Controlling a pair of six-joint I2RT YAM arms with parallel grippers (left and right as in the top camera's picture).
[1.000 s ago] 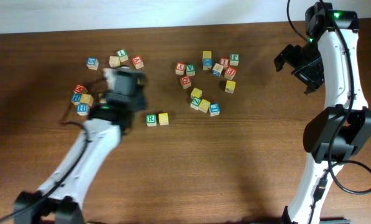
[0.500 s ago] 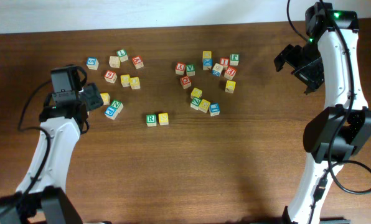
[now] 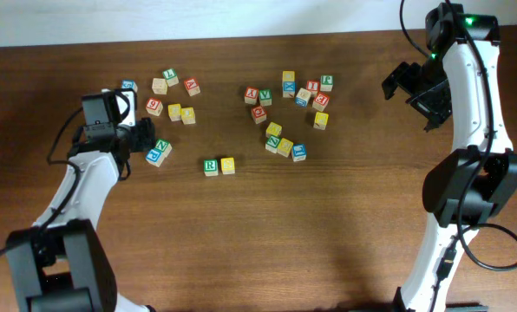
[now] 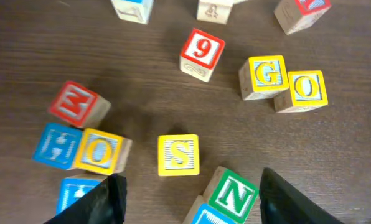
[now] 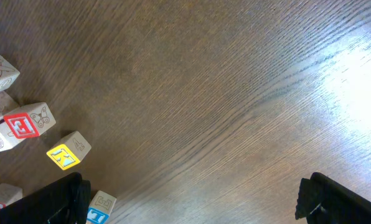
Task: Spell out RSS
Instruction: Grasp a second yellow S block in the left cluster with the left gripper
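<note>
A: State of left gripper [image 4: 192,199]?
B: Jaws spread wide, empty, over S block [image 4: 178,155] on tabletop. N block [image 4: 235,194] just beside S's lower-right corner; O block [image 4: 98,151] left; R block [image 3: 210,166] well apart. The right gripper [image 5: 195,202] is also spread.

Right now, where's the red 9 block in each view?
Overhead: red 9 sits in the upper left of the picture, in the left-hand cluster of blocks.
Left wrist: red 9 is at top centre.
Right wrist: not in view.
Shared landmark: the yellow G and yellow O, side by side just right of the 9 in both views.
</note>
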